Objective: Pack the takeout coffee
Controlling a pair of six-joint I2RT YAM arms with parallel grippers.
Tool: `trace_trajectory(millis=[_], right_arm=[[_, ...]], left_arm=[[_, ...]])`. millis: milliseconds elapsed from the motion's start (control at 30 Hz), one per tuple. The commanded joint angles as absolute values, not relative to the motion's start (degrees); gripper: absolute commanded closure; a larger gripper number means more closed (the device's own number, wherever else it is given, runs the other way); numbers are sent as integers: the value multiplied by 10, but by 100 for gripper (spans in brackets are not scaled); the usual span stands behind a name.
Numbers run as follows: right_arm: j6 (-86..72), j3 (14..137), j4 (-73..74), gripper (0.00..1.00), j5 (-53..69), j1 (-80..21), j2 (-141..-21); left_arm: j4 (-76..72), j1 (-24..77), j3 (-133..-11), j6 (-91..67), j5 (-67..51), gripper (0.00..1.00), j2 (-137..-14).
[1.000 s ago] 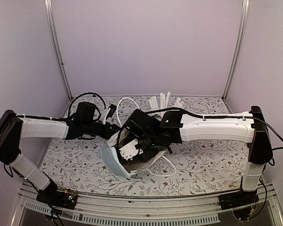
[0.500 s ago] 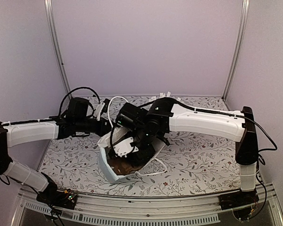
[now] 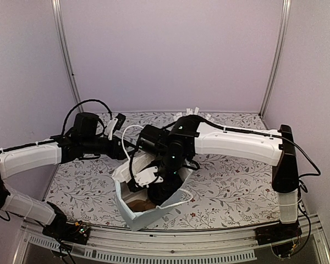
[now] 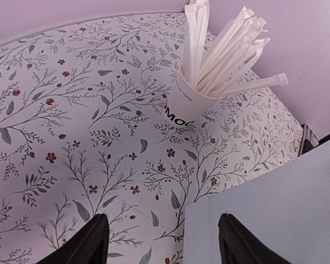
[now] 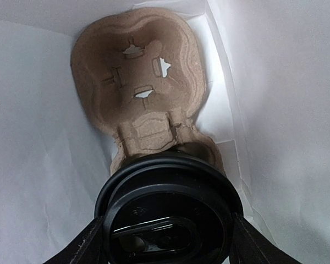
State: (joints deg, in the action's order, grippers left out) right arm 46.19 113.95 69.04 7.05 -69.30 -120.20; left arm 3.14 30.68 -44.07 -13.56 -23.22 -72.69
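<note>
A plain pale-lilac back wall [image 3: 170,55] closed off the space, and the left wall [image 3: 22,71] and right wall [image 3: 319,71] were the same matt colour. A slim metal left post [image 3: 66,55] and a matching right post [image 3: 275,55] rose at the back corners, both leaning slightly outward. The table [image 3: 236,192] wore a white cloth printed with grey leafy sprigs and small red flowers. A silver rail [image 3: 198,245] ran along its near edge. The light was soft and even, with a violet cast.

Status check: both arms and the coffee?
Left gripper open beside bag wall. Right gripper shut on takeout coffee, inside bag, over cardboard carrier. Nothing seen in the way.
</note>
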Motion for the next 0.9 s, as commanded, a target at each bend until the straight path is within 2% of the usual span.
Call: trace_trajectory(millis=[0, 233, 500, 733, 867], right_arm=[[443, 1077, 702, 44, 141, -687, -1207], [446, 989, 652, 45, 180, -661, -1203], [435, 966, 640, 45, 189, -651, -1210], [394, 987, 643, 45, 128, -652, -1229], [376, 985, 634, 45, 99, -653, -1236]], left_arm=[[44, 298, -435, -129, -228, 30, -716], [44, 297, -432, -126, -229, 30, -714], [39, 297, -433, -124, -235, 29, -708], [103, 304, -474, -112, -283, 26, -604], [208, 314, -519, -99, -278, 25, -545]])
